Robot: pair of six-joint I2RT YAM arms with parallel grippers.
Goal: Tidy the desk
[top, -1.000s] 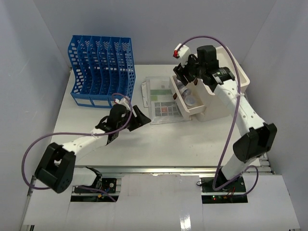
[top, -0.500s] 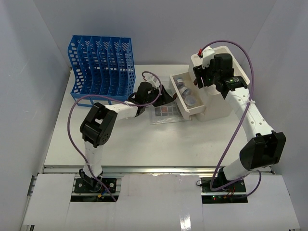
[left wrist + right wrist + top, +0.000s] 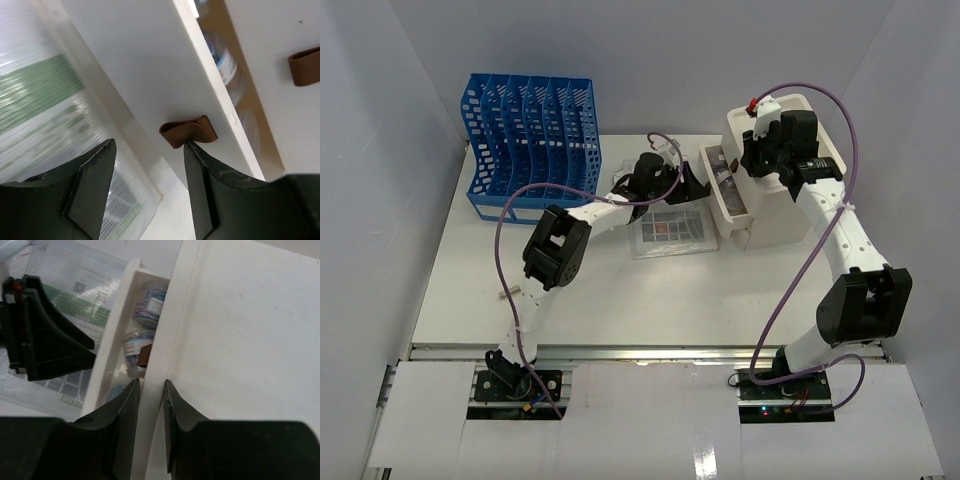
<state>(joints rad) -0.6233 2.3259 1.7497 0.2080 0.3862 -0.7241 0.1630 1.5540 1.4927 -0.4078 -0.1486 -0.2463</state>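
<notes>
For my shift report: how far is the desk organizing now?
Done: small jars lie in the cabinet drawer. In hand: left jaws open at its brown tab, drawer still partly open. Left: the plastic folder lies on the desk, outside the blue rack.

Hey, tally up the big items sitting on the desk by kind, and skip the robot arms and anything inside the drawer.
Blue slotted file rack: 1
Cream drawer cabinet: 1
Clear document sleeve: 1
Total on the desk: 3
</notes>
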